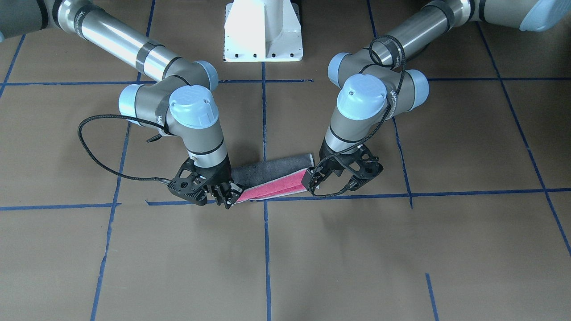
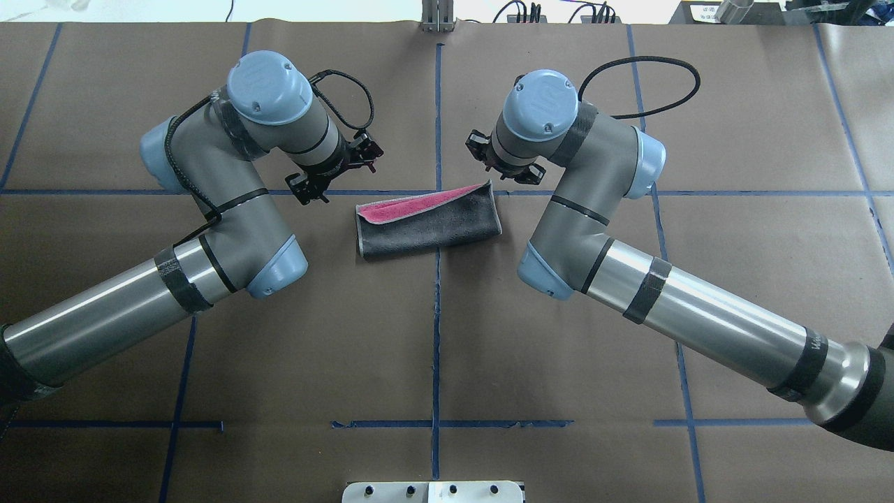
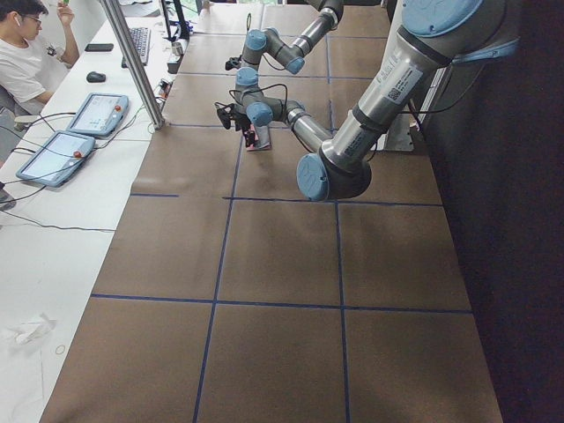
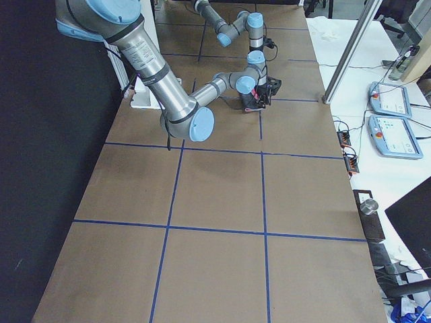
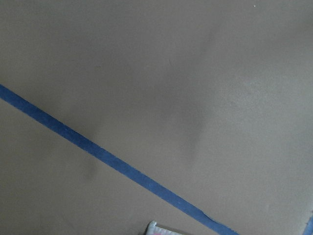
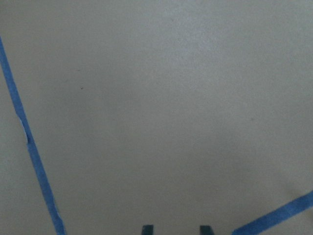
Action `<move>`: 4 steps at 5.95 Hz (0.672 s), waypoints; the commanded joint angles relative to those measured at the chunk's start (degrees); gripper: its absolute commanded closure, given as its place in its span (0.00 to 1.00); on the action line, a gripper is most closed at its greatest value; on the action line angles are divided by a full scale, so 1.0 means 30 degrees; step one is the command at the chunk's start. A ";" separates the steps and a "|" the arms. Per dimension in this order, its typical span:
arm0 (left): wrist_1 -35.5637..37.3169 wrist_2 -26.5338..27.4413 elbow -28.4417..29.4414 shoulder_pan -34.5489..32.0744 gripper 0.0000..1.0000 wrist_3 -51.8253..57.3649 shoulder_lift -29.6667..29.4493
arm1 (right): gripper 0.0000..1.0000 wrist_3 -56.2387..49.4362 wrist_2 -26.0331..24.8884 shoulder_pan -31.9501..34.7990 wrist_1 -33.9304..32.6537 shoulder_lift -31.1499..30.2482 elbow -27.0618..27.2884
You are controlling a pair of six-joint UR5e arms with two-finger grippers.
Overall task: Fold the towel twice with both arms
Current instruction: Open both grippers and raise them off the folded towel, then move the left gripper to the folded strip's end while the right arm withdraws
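Note:
The towel [image 1: 272, 171] lies folded once at the table's middle, with grey outside and a pink strip showing along its far edge. It also shows in the overhead view [image 2: 433, 223]. My left gripper [image 1: 313, 180] stands at one far corner, right beside the pink end. Its wrist view shows only a whitish towel edge [image 5: 159, 228] and no fingers. My right gripper [image 1: 229, 196] is low at the other far corner. In its wrist view the two fingertips [image 6: 146, 229] stand apart over bare paper with nothing between them. Both grippers look open.
Brown paper with blue tape lines [image 2: 436, 335] covers the table. The white base pedestal [image 1: 263, 31] stands at the robot's side. An operator [image 3: 26, 53] and tablets [image 3: 97, 110] are at a side desk beyond the far table edge.

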 commanded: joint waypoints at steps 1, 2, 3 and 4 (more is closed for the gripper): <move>-0.0039 -0.0020 -0.0662 0.0172 0.00 0.0007 0.0394 | 0.00 -0.1324 0.2018 0.1480 -0.0029 0.0237 -0.0369; 0.0164 -0.0049 -0.2437 0.0899 0.00 -0.0196 0.1325 | 0.00 -0.2029 0.3222 0.2302 -0.0087 0.0238 -0.0369; 0.0398 -0.0020 -0.3325 0.1950 0.02 -0.0372 0.1712 | 0.00 -0.2385 0.4656 0.3151 -0.0203 0.0209 -0.0369; 0.0400 0.0096 -0.3189 0.2686 0.21 -0.2549 0.1745 | 0.00 -0.3171 0.5801 0.3856 -0.0321 0.0063 -0.0340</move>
